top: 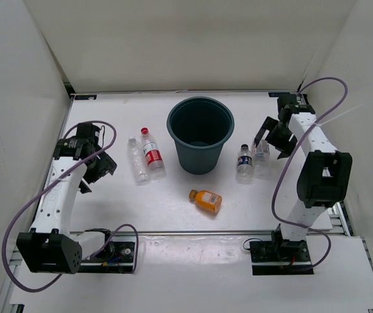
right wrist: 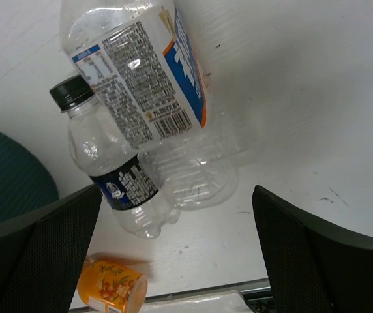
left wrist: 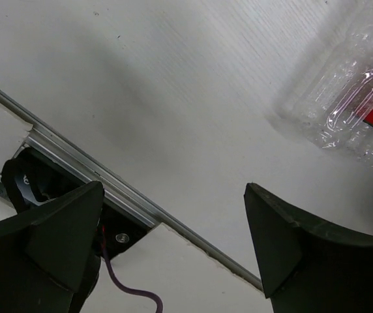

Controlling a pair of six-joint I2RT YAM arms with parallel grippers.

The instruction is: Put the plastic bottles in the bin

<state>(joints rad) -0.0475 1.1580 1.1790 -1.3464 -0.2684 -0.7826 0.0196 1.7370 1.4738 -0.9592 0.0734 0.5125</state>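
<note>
Four clear bottles [top: 152, 156], one squat orange bottle [top: 206, 200], dark teal bin [top: 199, 162]

The top external view looks steeply down from above and behind the arm bases, far enough back to take in the whole table [top: 173, 208] and both arms. The left wrist view sits close behind the left tool [left wrist: 173, 189] and tilts down at the table from very near. The red-labelled bottle [left wrist: 343, 104] ahead of the tool to its right and the metal rail [left wrist: 108, 176] by its left finger also show from the top. The right wrist view looks past the right tool [right wrist: 177, 189] just as closely. It shares with the top view the large-labelled bottle [right wrist: 141, 65] and dark-capped bottle [right wrist: 115, 176] ahead of the tool, the orange bottle [right wrist: 111, 290] by its left finger, and the bin [right wrist: 4, 176] wall.
</note>
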